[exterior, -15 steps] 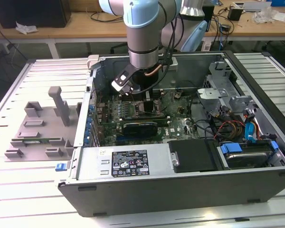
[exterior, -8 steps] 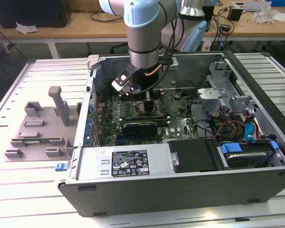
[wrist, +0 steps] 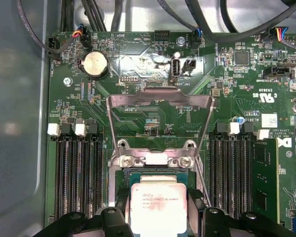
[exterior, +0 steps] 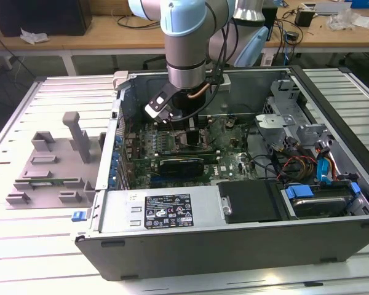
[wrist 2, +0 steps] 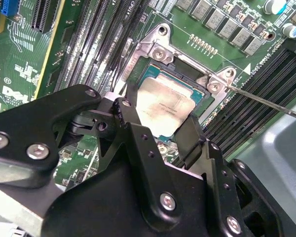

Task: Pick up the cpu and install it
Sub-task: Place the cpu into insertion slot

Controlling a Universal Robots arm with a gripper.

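The cpu (wrist: 158, 210), a flat square chip with a silver top and a thin green rim, lies over the open socket (wrist 2: 153, 74) on the motherboard. My gripper (wrist: 158, 197) reaches straight down into the computer case (exterior: 234, 246), and its black fingers (wrist 2: 129, 116) are open around two opposite edges of the cpu (wrist 2: 163, 103). In the exterior view the gripper (exterior: 187, 128) hangs low over the board near the case's back wall. The socket's metal load plate (wrist: 158, 100) stands flipped open, and its thin lever (wrist 2: 266, 101) is swung out to the side.
Black memory slots (wrist: 79, 173) flank the socket on both sides. A black expansion card (exterior: 181, 165), a power supply (exterior: 166, 212), a drive bay (exterior: 317, 200) and loose cables (exterior: 295, 163) crowd the case. A grey fixture (exterior: 52, 169) sits on the table at the exterior view's left.
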